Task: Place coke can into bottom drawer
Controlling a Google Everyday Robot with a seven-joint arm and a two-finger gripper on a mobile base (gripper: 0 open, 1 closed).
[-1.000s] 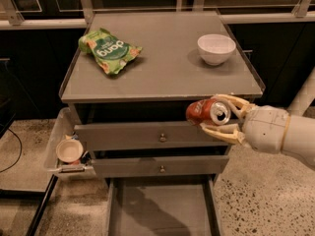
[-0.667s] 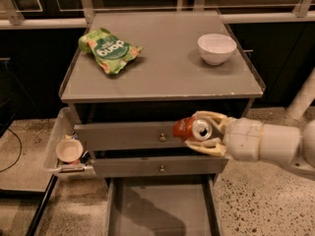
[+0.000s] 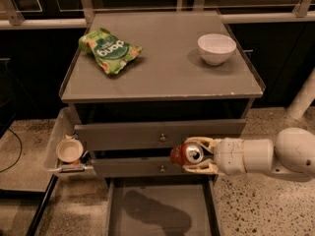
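Note:
The coke can (image 3: pixel 185 155) is red with a silver top facing the camera. My gripper (image 3: pixel 197 155) is shut on it, cream fingers above and below the can, the white arm reaching in from the right. The can hangs in front of the middle drawer front, above the open bottom drawer (image 3: pixel 160 213), a wide shallow grey tray pulled out at the bottom of the view. The can's shadow falls on the drawer floor.
The grey cabinet top (image 3: pixel 162 58) holds a green snack bag (image 3: pixel 109 49) at left and a white bowl (image 3: pixel 216 48) at right. Two upper drawer fronts carry brass knobs (image 3: pixel 163 138). A side tray at left holds a small cup (image 3: pixel 69 150).
My gripper has carried the can down and to the left, from beside the top drawer front to in front of the middle drawer, over the open bottom drawer.

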